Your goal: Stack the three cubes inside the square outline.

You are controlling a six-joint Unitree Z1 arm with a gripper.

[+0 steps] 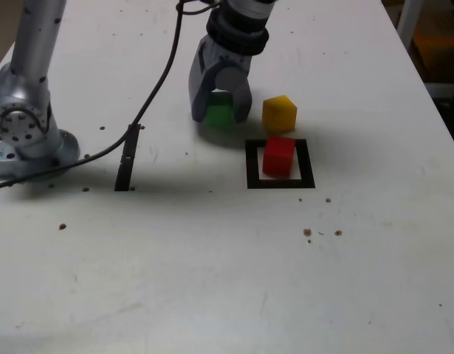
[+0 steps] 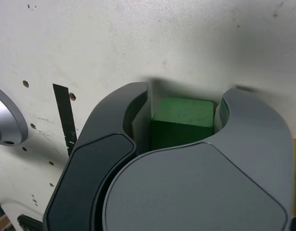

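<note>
grey two-finger gripper (image 1: 221, 110) is down at table level w/ small solid green cube (image 1: 220, 115) sitting between its jaws; wrist view shows green cube (image 2: 183, 126) against one finger, slim gap on the other side, so cannot tell if clenched or merely straddling. black-bordered square outline w/ white interior (image 1: 280, 163) is ref point: small solid red cube (image 1: 278, 155) stands inside it, roughly centred; small solid yellow cube (image 1: 279, 113) sits just beyond outline's far edge, outside it; green cube lies further off past outline's far corner on exterior view's left, near yellow. thin black strip (image 1: 125, 158) well apart from outline, same side. white tabletop (image 1: 212, 280) speckled w/ small debris. judgement: stack has base only. risks: off-centre grip could let green twist or slip on lift; gripper travel toward outline could clip yellow, which is close by; skewed placement could nudge red off centre.
</note>
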